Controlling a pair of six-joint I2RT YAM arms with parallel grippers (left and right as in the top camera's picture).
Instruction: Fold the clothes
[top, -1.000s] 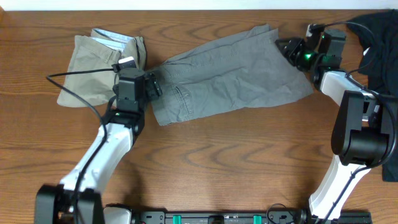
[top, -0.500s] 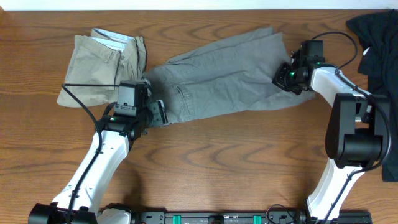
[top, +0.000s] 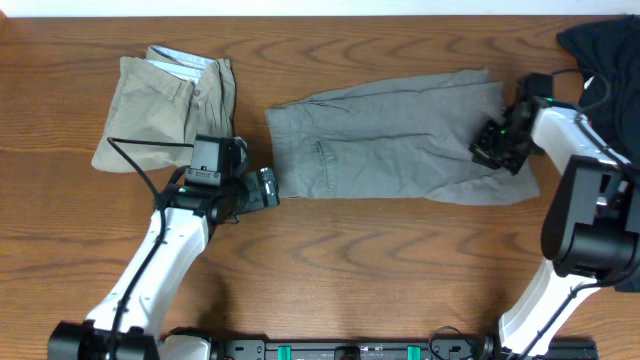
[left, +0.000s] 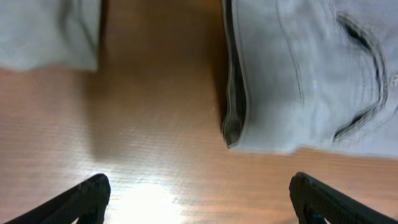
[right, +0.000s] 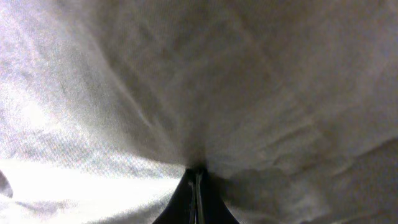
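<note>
Dragged toward the right edge and pulled flat, the grey shorts (top: 390, 150) now lie square along the far middle of the surface (top: 350, 290) instead of slanting. Overhead, the left pincer (top: 268, 188) has let go and sits just off their near-left corner. From the left wrist, its tips stand apart over bare wood, the waistband (left: 233, 93) ahead untouched. From the right wrist, the right pincer (right: 196, 178) is clamped on bunched grey cloth. Spreading looks done, so folding can begin.

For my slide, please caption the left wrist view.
Open left gripper over the table, near a corner of the grey shorts; beige shorts at upper left.
</note>
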